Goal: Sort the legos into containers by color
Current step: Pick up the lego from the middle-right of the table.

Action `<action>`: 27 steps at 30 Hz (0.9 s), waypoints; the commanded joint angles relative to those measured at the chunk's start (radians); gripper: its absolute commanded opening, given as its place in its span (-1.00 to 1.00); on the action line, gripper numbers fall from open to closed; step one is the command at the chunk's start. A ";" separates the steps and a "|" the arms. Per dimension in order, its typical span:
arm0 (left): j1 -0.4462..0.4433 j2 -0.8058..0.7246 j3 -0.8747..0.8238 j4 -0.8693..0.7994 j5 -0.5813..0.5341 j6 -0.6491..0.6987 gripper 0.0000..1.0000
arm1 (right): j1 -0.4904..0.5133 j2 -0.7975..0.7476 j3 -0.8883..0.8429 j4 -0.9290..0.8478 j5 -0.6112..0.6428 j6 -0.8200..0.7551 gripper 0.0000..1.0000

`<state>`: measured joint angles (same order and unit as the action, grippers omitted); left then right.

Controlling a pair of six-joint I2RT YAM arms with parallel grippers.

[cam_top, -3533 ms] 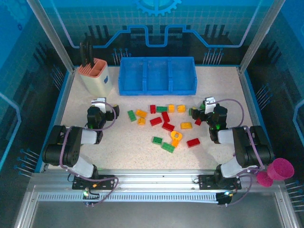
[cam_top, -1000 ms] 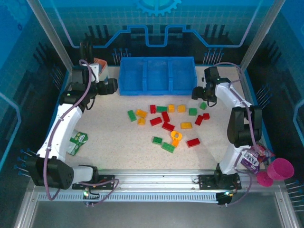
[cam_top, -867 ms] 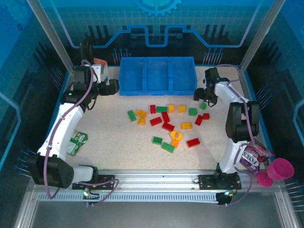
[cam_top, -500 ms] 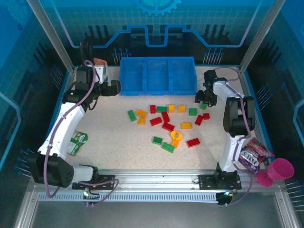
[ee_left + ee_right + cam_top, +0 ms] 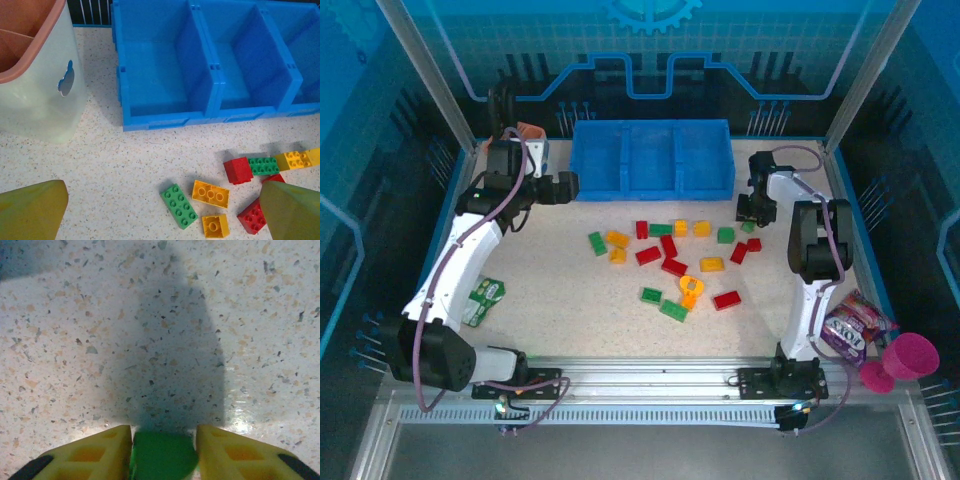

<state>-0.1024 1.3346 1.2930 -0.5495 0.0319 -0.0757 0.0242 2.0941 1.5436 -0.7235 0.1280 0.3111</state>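
Nothing is sorted yet: all three compartments of the long blue plastic tray [image 5: 650, 192], at the table's 12 o'clock, hold no bricks. The red, green and yellow-orange plastic bricks [image 5: 670, 265] lie scattered mid-table. At 2 o'clock of that scatter, the right gripper [image 5: 162, 436] presses both yellow fingers against a small green plastic brick [image 5: 162, 457]. The brick's long axis cannot be told; the tray's runs from 9 to 3 o'clock. The left gripper [image 5: 565, 185] gapes wide and holds nothing, just at 9 o'clock of the tray.
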 commanded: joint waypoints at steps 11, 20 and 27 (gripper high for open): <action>-0.006 0.000 0.021 -0.018 0.008 0.020 0.99 | 0.003 -0.215 0.050 -0.105 0.003 -0.083 -0.41; -0.006 -0.020 0.011 -0.010 0.006 0.024 0.99 | 0.093 -0.163 0.342 -0.159 0.014 -0.136 -0.44; -0.006 -0.023 0.007 -0.004 0.019 0.017 0.98 | 0.183 0.136 0.788 -0.211 -0.011 -0.171 -0.45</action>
<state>-0.1024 1.3346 1.2930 -0.5488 0.0319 -0.0719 0.1822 2.1086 2.2063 -0.8715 0.1265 0.1703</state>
